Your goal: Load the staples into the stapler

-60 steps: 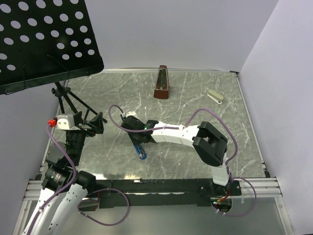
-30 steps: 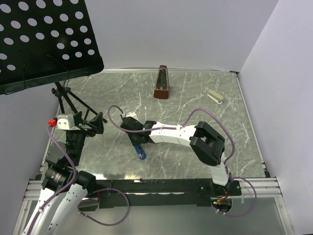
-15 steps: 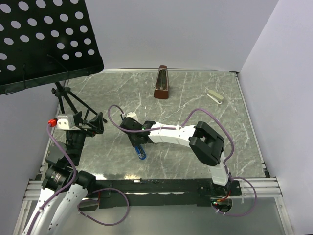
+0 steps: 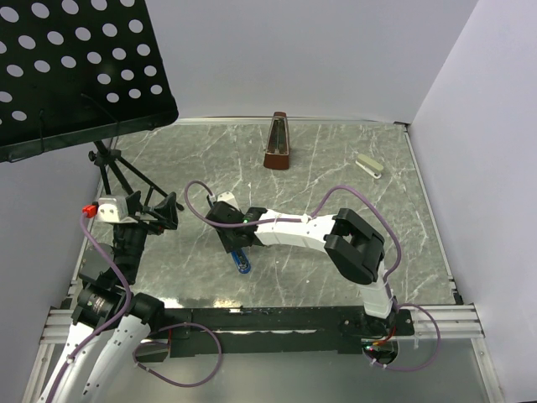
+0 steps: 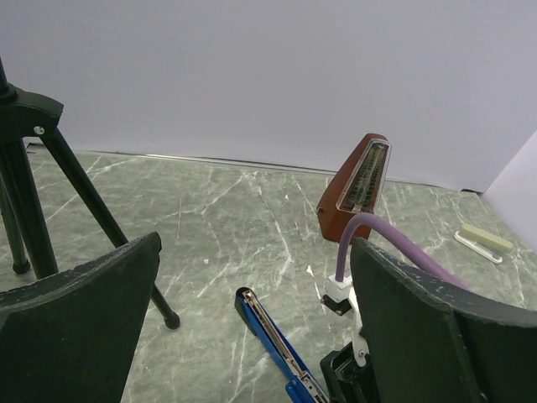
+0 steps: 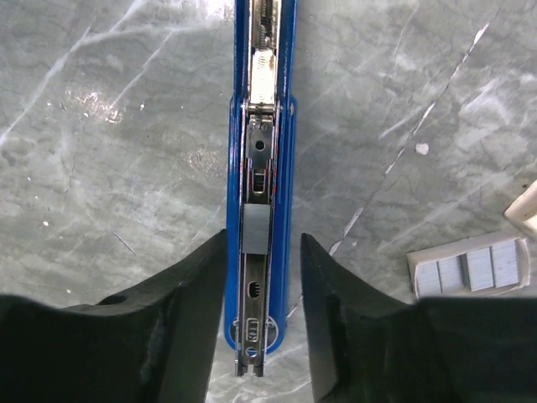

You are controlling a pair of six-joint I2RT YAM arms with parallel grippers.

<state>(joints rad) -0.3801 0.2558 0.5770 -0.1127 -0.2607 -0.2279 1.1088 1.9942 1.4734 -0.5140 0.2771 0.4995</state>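
Grey marbled desk (image 4: 336, 168), white walls (image 4: 294, 59) — staples (image 6: 470, 267) lay just beside the right tool (image 6: 263, 242), released astride the stapler (image 6: 262, 151); left tool (image 5: 256, 252) released too.

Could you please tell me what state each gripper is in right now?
Left gripper: open, empty.
Right gripper: open, empty, straddling the stapler.
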